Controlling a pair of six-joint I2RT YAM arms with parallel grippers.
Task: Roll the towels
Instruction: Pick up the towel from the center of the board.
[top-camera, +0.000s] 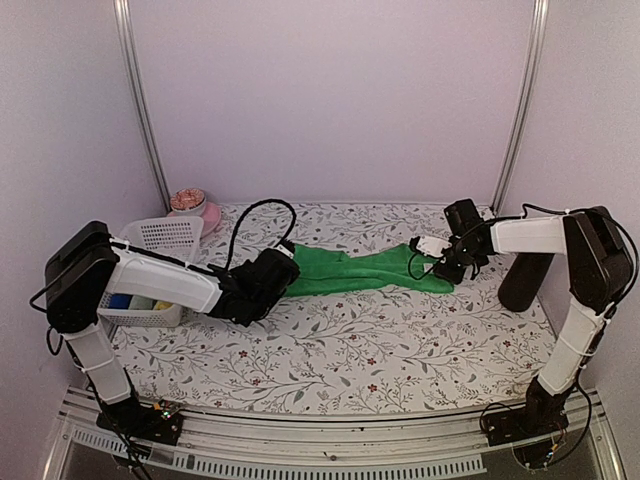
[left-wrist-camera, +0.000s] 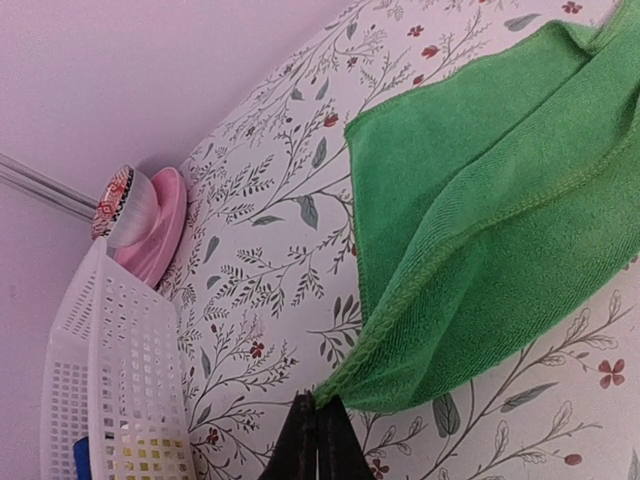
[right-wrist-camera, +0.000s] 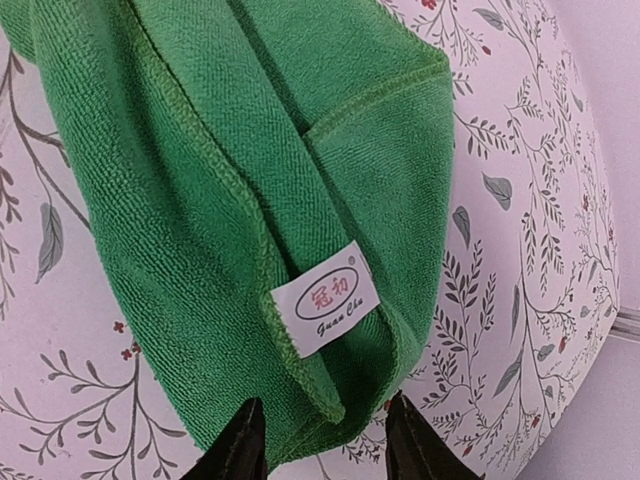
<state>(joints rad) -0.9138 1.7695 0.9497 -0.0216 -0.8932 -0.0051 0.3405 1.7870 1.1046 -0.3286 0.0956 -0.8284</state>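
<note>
One green towel (top-camera: 360, 270) lies stretched across the floral table (top-camera: 330, 350) in the top view, with the left gripper (top-camera: 286, 272) at its nine o'clock end and the right gripper (top-camera: 445, 264) at three o'clock. Left wrist view: jaws pressed together at six o'clock, pinching the towel's corner. Right wrist view: jaws spread at six o'clock, the towel's hem between them.

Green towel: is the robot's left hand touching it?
Touching. The left wrist view shows the left gripper shut, pinching a corner of the green towel, whose hem runs straight into its tips.
</note>
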